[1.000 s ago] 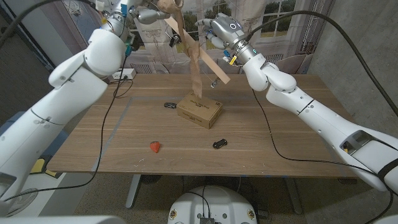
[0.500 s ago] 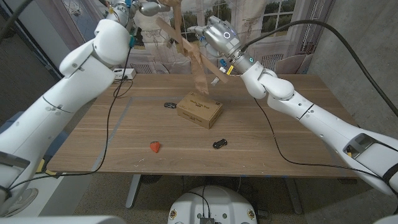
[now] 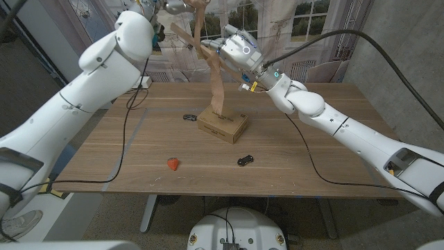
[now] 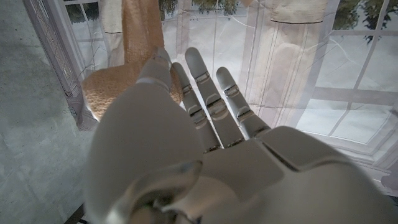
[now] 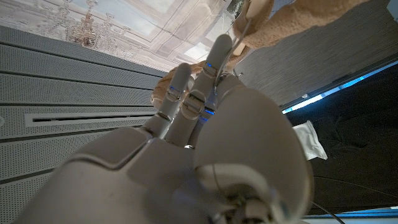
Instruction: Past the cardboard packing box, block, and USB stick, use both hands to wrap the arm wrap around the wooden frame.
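- The right hand (image 3: 234, 47) is hovering high above the table (image 3: 333, 139), closed around the wrap beside the wooden frame (image 3: 205, 50), which is tilting up and away from that hand toward the left hand.
- In the right wrist view, the right hand's (image 5: 205, 124) fingers (image 5: 214, 59) are curling in against tan fabric of the wrap (image 5: 298, 22) just past the fingertips.
- The left hand (image 3: 173, 5) is reaching up at the head view's top edge, just beside the upper end of the frame; it is partly cut off there, so I cannot tell from that view how it is gripping.
- In the left wrist view, the left hand's (image 4: 186, 143) fingers (image 4: 205, 87) are lying straight and close together, with the wrap (image 4: 134, 62) bunching right against them on the thumb side; whether they are pinching it I cannot tell.
- The wrap (image 3: 218, 83) is hanging as a tan strip from the frame, beneath the right hand, down to the box (image 3: 223, 124) standing directly below both hands.
- The red strawberry (image 3: 173, 164) is lying well below and nearer the robot than the left hand.
- The USB stick (image 3: 245, 160) is lying near the box, on the side nearer the robot.
- A small dark object (image 3: 189, 117) is sitting just beside the box, on the left hand's side.
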Robot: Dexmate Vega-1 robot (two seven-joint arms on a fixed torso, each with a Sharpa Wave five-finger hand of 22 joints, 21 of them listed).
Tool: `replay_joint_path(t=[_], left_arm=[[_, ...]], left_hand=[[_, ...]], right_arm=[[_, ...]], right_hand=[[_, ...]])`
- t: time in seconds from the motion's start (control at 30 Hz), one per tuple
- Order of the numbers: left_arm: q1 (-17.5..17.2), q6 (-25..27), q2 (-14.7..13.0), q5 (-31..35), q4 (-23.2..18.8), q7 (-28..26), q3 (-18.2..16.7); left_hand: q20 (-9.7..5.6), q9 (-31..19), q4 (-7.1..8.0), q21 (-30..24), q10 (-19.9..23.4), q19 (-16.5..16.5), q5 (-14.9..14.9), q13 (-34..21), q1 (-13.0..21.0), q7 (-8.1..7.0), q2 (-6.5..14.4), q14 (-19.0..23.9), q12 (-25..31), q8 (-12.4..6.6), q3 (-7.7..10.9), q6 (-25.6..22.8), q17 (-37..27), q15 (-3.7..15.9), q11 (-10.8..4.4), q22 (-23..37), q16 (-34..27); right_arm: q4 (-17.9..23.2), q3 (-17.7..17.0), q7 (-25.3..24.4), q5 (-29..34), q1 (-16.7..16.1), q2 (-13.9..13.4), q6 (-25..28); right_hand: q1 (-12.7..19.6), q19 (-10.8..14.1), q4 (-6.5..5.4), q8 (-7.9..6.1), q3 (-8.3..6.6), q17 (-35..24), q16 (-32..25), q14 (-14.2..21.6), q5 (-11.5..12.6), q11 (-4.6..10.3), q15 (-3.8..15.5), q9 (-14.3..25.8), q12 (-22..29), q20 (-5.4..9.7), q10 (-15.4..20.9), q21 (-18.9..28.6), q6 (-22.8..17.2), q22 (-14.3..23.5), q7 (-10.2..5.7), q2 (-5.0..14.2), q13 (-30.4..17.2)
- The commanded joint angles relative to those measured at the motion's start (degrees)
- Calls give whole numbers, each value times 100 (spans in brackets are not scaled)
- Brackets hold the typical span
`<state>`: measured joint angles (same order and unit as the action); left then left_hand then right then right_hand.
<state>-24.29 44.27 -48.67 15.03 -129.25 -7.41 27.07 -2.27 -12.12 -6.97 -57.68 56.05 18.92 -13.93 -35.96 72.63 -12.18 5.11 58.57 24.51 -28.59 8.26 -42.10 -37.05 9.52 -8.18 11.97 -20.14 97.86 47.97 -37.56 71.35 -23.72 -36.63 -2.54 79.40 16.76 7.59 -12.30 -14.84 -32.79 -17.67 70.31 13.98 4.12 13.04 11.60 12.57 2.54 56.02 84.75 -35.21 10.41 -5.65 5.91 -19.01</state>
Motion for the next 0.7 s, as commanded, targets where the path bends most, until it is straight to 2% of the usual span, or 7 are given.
replay_joint_path(t=[0.03,0.3,0.53,0.7], left_arm=[[599,1047,90,557,104,260,598],[698,1531,64,341,320,429,566],[537,1668,-32,-73,382,336,254],[406,1660,-213,-397,346,312,42]], left_hand=[[30,-43,-29,-60,362,9,54,-40,311,754,267,76,2,22,28,-1612,-25,425,-298,13,-29],[38,-40,-52,-110,376,2,165,-56,305,784,266,104,-3,56,45,-1617,-56,423,-293,7,-30],[102,-66,-58,-153,336,-47,249,-86,289,806,301,87,-25,108,81,-1539,-78,417,-291,1,-1],[195,-185,-25,-186,223,-150,271,-151,239,817,371,-10,-57,123,128,-1410,-90,407,-294,-9,78]], right_arm=[[-154,143,-565,325,54,-111,-69],[-241,128,-890,263,53,-154,-120],[-243,75,-829,193,20,-198,-55],[-302,47,-805,97,28,-180,-50]], right_hand=[[40,-10,2,-21,44,-28,23,31,34,644,54,10,-5,878,611,-16,-49,13,-43,21,-28],[42,-12,-1,-19,50,-31,28,32,35,645,54,10,-10,880,606,-19,-57,13,-53,31,-25],[37,-17,-5,-20,60,-33,32,32,35,647,53,11,-10,878,609,-22,-69,13,-51,33,-24],[40,-14,-3,-18,65,-36,34,34,35,649,55,11,-11,881,613,-17,-72,16,-47,33,-22]])
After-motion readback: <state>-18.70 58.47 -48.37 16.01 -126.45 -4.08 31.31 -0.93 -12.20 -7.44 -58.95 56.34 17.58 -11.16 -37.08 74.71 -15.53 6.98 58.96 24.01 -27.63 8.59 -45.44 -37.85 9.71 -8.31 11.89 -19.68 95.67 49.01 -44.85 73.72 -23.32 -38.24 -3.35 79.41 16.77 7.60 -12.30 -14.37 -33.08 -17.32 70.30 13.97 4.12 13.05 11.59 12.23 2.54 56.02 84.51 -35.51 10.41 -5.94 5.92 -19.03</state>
